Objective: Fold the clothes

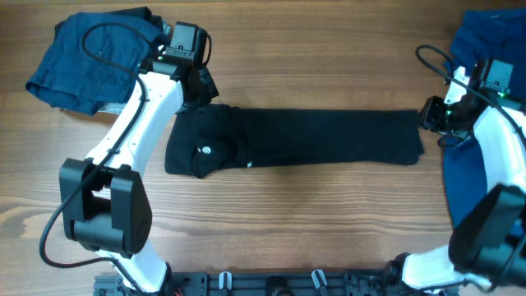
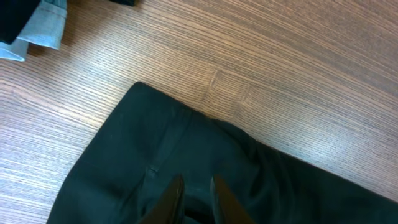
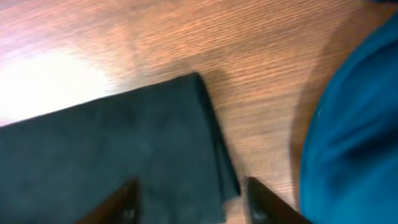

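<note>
The clothes here are chiefly a black shirt [image 1: 312,140], folded into a long flat strip across the table's middle, with a small white logo [image 1: 206,150] near its left end. My left gripper [image 1: 201,89] sits over the strip's upper left corner. In the left wrist view its fingers [image 2: 173,198] stand only slightly apart above the black fabric [image 2: 186,143], gripper [image 2: 196,182]. My right gripper [image 1: 426,115] is at the strip's right end. In the right wrist view it [image 3: 193,182] stands wide open over the shirt's corner [image 3: 112,149], holding nothing.
A dark blue garment [image 1: 90,57] lies crumpled at the back left, partly under the left arm. A royal blue garment [image 1: 468,185] lies along the right edge, beside the right gripper [image 3: 354,124]. A pale blue cloth edge [image 2: 43,25] shows in the left wrist view.
</note>
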Robot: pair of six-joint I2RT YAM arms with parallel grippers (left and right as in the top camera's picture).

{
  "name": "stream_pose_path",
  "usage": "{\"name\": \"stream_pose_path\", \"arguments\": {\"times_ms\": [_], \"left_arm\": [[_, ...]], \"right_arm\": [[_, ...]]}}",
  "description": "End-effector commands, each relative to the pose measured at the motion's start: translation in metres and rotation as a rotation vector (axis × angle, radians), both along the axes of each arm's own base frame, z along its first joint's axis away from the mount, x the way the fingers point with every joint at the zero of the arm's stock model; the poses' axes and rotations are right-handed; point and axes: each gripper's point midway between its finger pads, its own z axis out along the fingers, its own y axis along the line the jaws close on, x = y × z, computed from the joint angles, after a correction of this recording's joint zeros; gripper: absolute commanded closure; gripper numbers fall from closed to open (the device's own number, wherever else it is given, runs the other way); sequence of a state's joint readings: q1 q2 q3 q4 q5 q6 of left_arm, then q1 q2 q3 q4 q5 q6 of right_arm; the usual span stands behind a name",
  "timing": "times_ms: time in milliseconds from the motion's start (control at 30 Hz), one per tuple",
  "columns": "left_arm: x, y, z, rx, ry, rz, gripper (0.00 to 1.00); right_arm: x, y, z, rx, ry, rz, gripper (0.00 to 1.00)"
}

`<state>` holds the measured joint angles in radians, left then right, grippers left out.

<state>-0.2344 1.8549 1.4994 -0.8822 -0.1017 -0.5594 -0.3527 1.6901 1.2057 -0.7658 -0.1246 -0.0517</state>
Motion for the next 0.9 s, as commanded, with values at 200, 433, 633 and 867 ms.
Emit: {"name": "stream_pose_path", "arguments": {"times_ms": [200,433,633,867], "left_arm": [[0.003,0.004,0.003,0.021,-0.012,0.004,0.74],[0.004,0.004,0.003,0.021,-0.016,0.004,0.73],[0.005,0.003,0.004,0.019,-0.022,0.004,0.73],[0.006,0.003,0.004,0.027,-0.024,-0.017,0.74]], "right_arm": [[0.024,0.002,-0.06,0.032,0.009,0.187,0.3],[0.02,0.005,-0.083,0.056,0.052,0.219,0.3],[0.009,0.01,-0.109,0.092,0.121,0.24,0.34],[0.005,0.009,-0.12,0.083,0.152,0.261,0.54]]}}
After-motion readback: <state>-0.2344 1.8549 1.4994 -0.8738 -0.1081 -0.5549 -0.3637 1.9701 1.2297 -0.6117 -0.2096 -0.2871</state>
